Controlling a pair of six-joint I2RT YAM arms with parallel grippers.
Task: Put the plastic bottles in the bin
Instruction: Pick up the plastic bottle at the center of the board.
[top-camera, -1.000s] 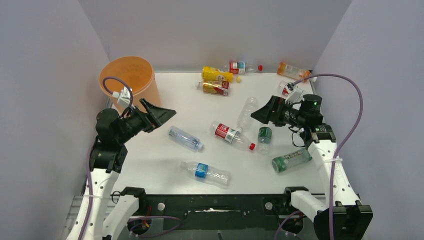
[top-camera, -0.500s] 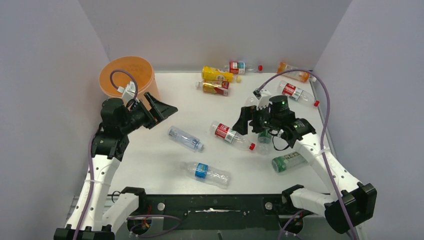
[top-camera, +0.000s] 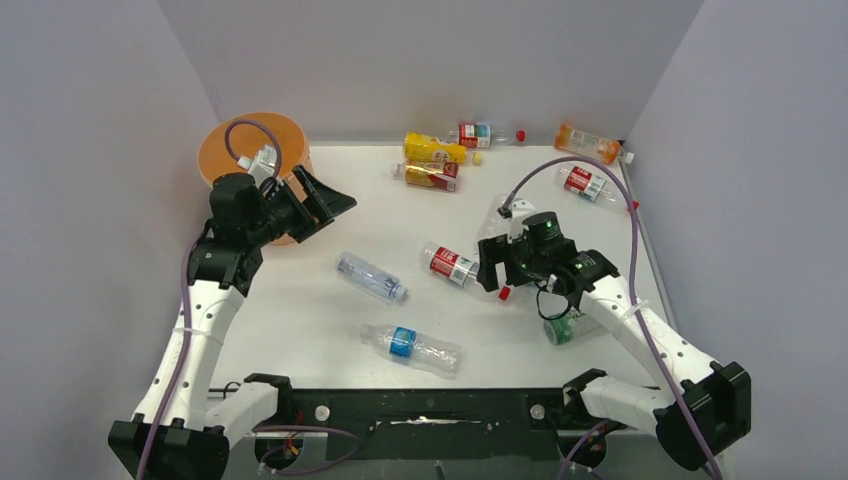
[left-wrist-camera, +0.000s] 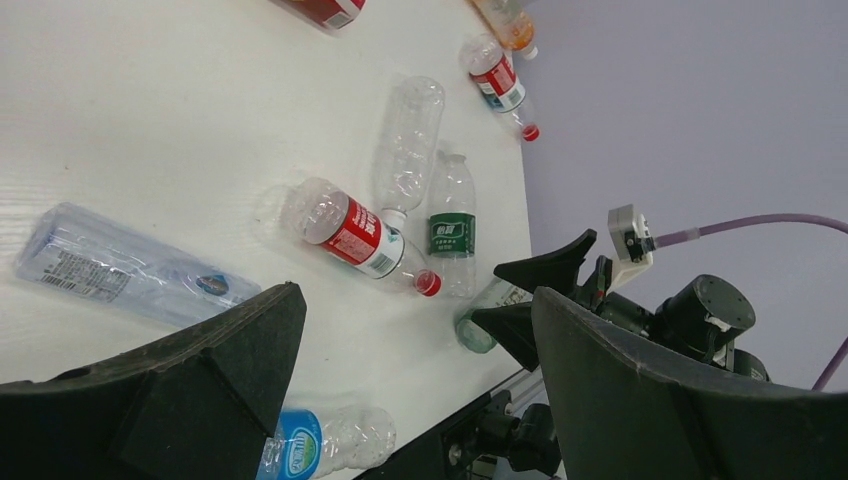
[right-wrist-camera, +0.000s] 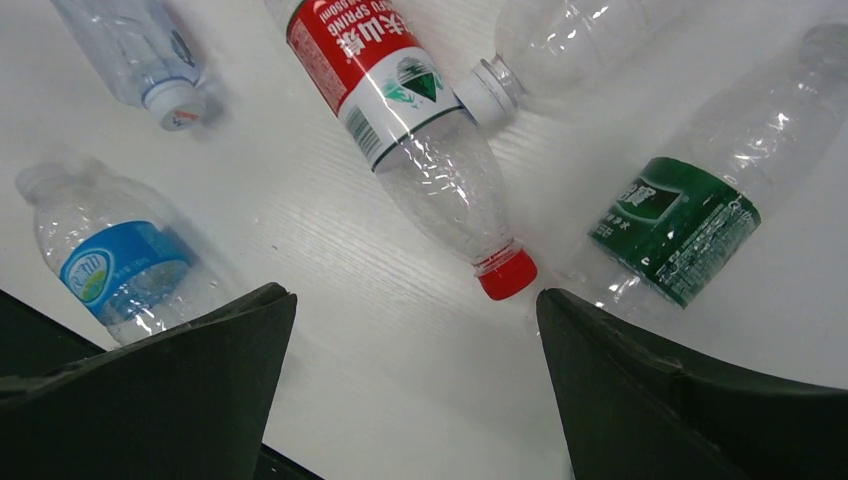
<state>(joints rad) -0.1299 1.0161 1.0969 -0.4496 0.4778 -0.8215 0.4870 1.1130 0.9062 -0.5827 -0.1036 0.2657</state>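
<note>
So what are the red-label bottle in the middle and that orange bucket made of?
Red-label bottle: looks like thin clear glossy plastic; the table shows through it and it glints; printed film label, opaque red cap.
Orange bucket: probably moulded plastic, smooth, fairly matt; even peach-orange colour, but too far to be sure.

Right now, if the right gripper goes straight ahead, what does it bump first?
Probably the red-labelled bottle, near its red cap, straight ahead of the open right gripper; depth is unclear.
</note>
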